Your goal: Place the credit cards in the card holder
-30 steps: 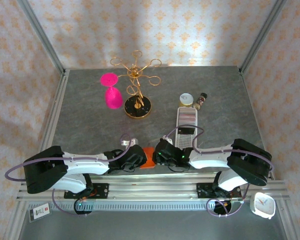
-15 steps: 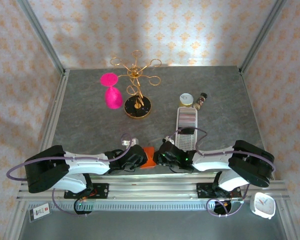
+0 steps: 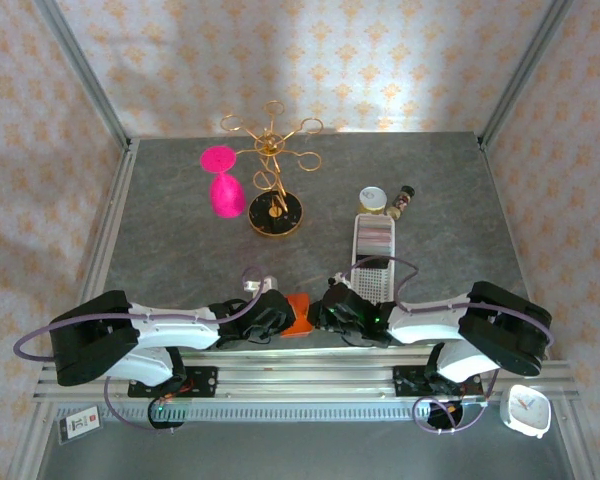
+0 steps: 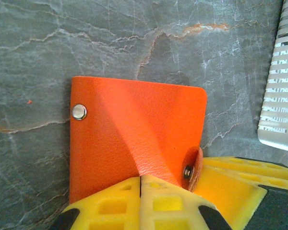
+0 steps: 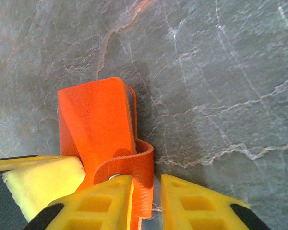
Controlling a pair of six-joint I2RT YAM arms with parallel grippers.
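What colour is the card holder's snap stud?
Silver. The snap stud on the card holder shows best in left wrist view.

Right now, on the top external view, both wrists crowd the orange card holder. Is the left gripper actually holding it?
Observer: Yes. The left wrist view shows the left gripper shut on the card holder at its edge.
Operator: And the right one?
Observer: The right gripper is slightly open. The strap tab sits between its fingers, with a gap beside it.
Operator: Is the strap fastened?
Observer: No. The snap stud on the cover is bare.
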